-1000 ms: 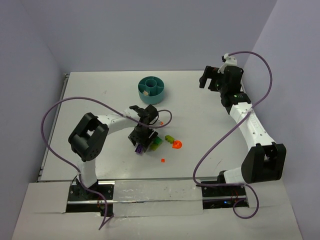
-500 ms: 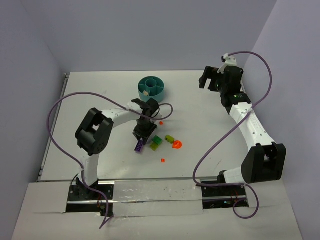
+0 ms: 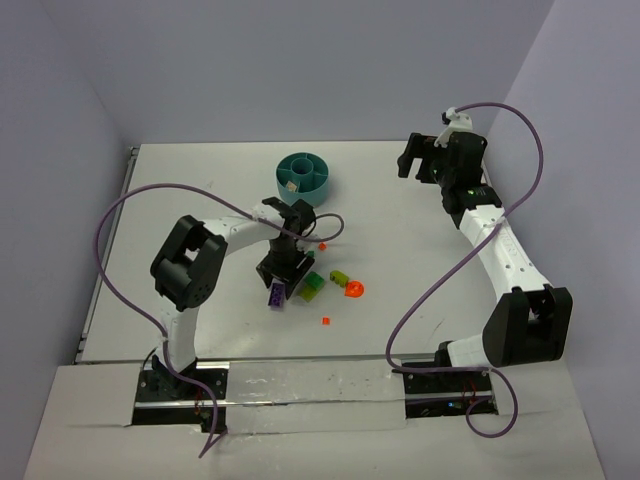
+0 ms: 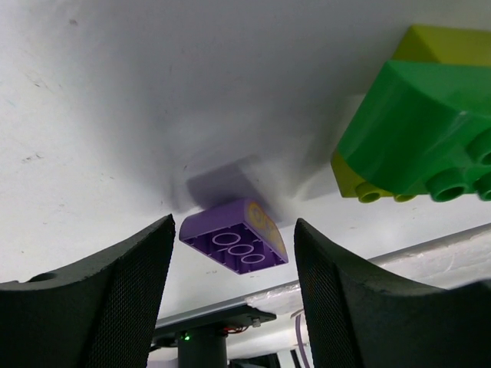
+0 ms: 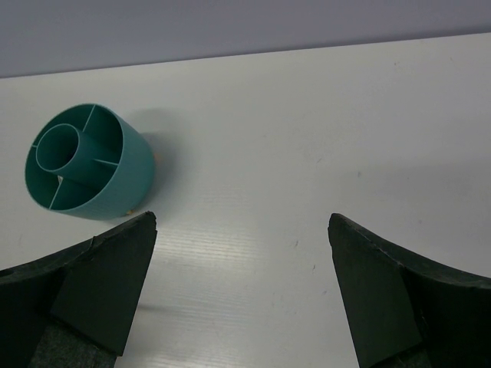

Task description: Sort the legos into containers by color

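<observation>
A purple brick (image 3: 276, 294) lies on the table; in the left wrist view it (image 4: 234, 238) sits between my fingertips without touching them. My left gripper (image 3: 282, 272) (image 4: 235, 226) is open over it. A dark green brick (image 3: 312, 287) (image 4: 414, 138) rests on a lime piece (image 4: 437, 46) just to the right. A lime bit (image 3: 340, 277), an orange-red piece (image 3: 354, 290) and two tiny orange bits (image 3: 325, 320) (image 3: 322, 245) lie nearby. The teal bowl (image 3: 303, 178) (image 5: 84, 161) stands at the back. My right gripper (image 3: 415, 160) (image 5: 242, 222) is open and empty.
The left arm's purple cable (image 3: 130, 210) loops over the left of the table. The table's near edge with the arm bases (image 3: 300, 385) lies just beyond the bricks. Something pale lies in one bowl compartment (image 3: 292, 185).
My left arm swung its elbow in and the gripper shifted slightly, still over the purple brick. The right arm has not moved.
</observation>
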Robot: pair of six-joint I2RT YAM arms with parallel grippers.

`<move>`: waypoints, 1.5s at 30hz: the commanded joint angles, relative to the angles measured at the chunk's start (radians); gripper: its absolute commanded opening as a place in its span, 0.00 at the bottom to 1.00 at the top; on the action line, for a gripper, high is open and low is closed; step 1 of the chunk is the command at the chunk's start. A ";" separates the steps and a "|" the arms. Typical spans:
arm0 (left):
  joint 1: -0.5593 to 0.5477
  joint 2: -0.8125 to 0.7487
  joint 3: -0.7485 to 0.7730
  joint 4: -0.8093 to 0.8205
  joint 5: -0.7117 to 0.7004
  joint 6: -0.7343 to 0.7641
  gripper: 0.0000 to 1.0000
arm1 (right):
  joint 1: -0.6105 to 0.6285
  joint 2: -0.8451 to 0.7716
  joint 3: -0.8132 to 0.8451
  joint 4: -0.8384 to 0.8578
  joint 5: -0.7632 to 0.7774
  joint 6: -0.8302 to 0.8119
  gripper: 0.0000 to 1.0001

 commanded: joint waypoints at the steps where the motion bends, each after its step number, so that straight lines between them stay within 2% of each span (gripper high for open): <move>1: 0.003 -0.013 -0.001 -0.042 0.008 0.020 0.70 | -0.008 -0.012 0.027 0.019 -0.013 0.002 1.00; 11: 0.009 0.005 0.003 -0.060 0.030 0.026 0.52 | -0.008 -0.009 0.031 0.017 -0.012 -0.005 1.00; 18: 0.009 0.013 -0.002 -0.050 0.044 0.049 0.47 | -0.008 -0.005 0.039 0.014 -0.012 -0.010 1.00; 20: 0.005 0.013 -0.008 -0.047 0.040 0.055 0.53 | -0.008 -0.005 0.039 0.014 -0.016 -0.009 1.00; 23: 0.001 0.011 -0.016 -0.044 0.044 0.055 0.69 | -0.006 -0.006 0.036 0.015 -0.015 -0.009 1.00; 27: 0.001 0.011 -0.021 -0.037 0.039 0.052 0.66 | -0.008 -0.008 0.031 0.015 -0.016 -0.009 1.00; 32: 0.000 0.011 -0.023 -0.033 0.027 0.051 0.50 | -0.006 -0.010 0.030 0.017 -0.016 -0.012 1.00; 34: 0.000 0.006 -0.017 -0.034 0.028 0.053 0.38 | -0.007 -0.012 0.028 0.017 -0.013 -0.011 1.00; 36: 0.001 -0.001 0.002 -0.035 0.013 0.061 0.20 | -0.007 -0.014 0.025 0.018 -0.015 -0.013 1.00; 37: -0.001 -0.015 0.030 -0.035 0.009 0.075 0.03 | -0.008 -0.017 0.022 0.017 -0.018 -0.015 1.00; 38: 0.001 -0.024 0.050 -0.037 0.003 0.083 0.00 | -0.008 -0.017 0.022 0.015 -0.021 -0.015 1.00; 41: 0.010 -0.102 0.149 -0.025 0.010 0.133 0.00 | -0.006 -0.020 0.028 -0.002 -0.028 -0.025 1.00; 45: 0.052 -0.252 0.243 0.106 0.010 0.125 0.00 | -0.008 -0.028 0.034 -0.015 -0.032 -0.035 1.00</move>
